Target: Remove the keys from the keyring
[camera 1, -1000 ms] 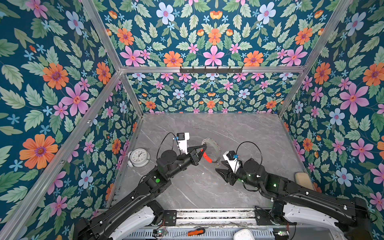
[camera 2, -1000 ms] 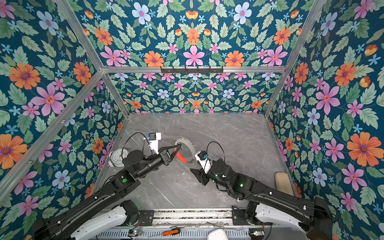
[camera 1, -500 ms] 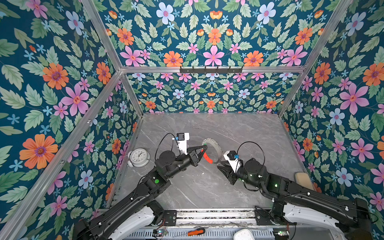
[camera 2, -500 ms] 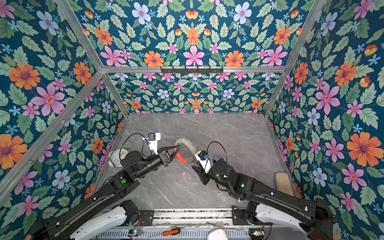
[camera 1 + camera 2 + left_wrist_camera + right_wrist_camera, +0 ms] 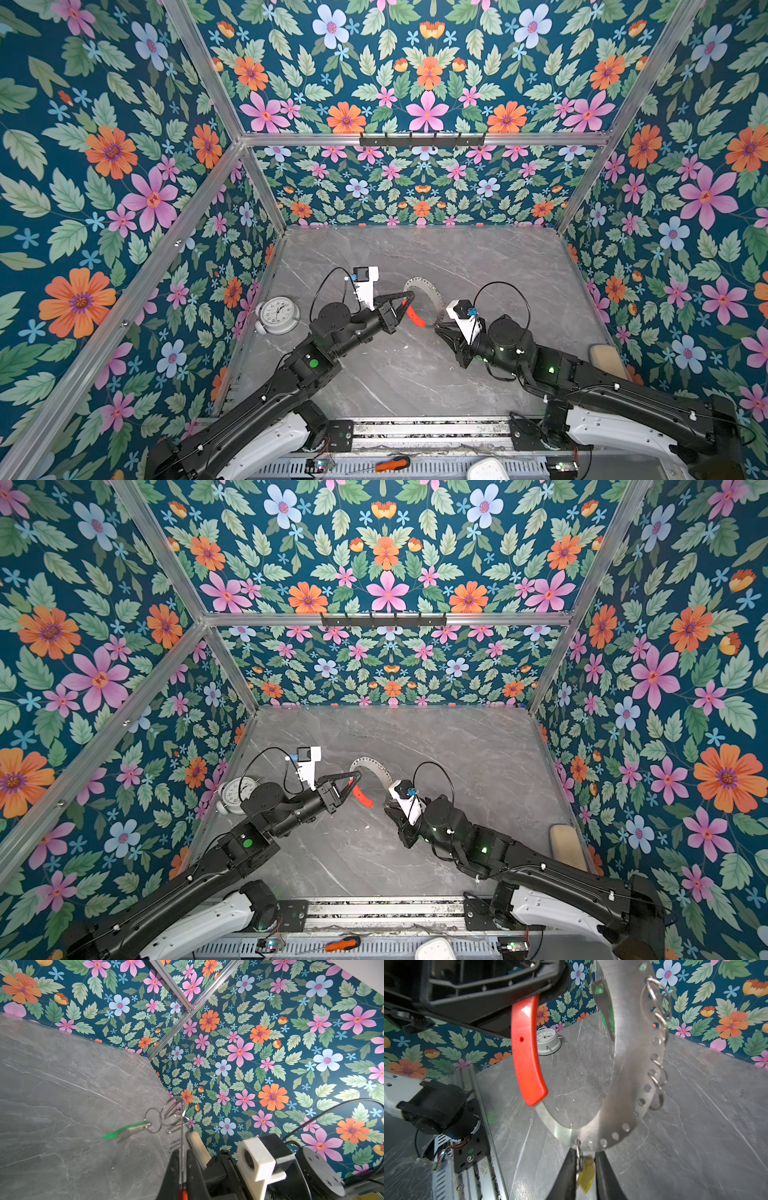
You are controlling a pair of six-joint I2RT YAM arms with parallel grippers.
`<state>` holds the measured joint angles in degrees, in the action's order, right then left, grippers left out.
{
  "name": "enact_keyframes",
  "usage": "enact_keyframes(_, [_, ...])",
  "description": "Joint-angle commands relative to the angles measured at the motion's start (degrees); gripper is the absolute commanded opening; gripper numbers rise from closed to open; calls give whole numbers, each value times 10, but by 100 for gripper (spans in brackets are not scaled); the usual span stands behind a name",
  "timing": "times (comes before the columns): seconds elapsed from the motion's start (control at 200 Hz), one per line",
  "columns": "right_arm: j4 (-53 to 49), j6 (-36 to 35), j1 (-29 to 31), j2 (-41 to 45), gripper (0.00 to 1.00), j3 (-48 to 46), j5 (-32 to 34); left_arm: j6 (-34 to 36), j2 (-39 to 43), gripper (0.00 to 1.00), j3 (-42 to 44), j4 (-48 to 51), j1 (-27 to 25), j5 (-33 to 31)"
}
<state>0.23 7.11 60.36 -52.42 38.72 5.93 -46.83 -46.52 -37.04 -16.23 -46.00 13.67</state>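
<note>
The keyring, a grey metal hoop with a red section, hangs upright above the table. My left gripper is shut on its edge just above the red part. In the left wrist view a key with a green tag dangles from wire rings. My right gripper sits under the hoop's lowest point. Its jaws are closing on a key with a yellow tag that hangs from a small ring. A green-tagged key hangs at the far side.
A white alarm clock stands by the left wall. A beige block lies against the right wall. An orange-handled screwdriver rests on the front rail. Floral walls enclose the grey marble table.
My right gripper has narrowed its jaws around the yellow-tagged key. The left gripper and the hoop have stayed put.
</note>
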Motion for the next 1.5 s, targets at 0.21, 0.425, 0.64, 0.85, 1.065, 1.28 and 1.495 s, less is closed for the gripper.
enact_keyframes(0.21, [19, -4, 1, 0, 1, 5, -13, -2, 7, 0, -2, -19, 0, -5])
enact_keyframes(0.425, [11, -1, 1, 3, 0, 8, -25, -5, 2, 0, -3, -6, 0, -16])
enact_keyframes(0.64, [9, 3, 2, 20, 0, 8, -26, -6, 2, 0, -7, 16, 0, -35])
enact_keyframes(0.85, [-5, -1, 8, 16, 0, 20, -31, -12, -1, 0, -12, 23, 1, -41])
enact_keyframes(1.065, [-15, 2, 8, 23, 0, 36, -12, -12, -5, 23, -13, 39, 1, -41])
enact_keyframes(1.28, [-43, 11, 0, 14, 0, 66, -3, -6, -2, 36, 15, 38, 2, -37])
enact_keyframes(1.495, [-65, 21, -28, 8, 0, 92, -26, -2, 0, 45, 46, 30, 2, -20])
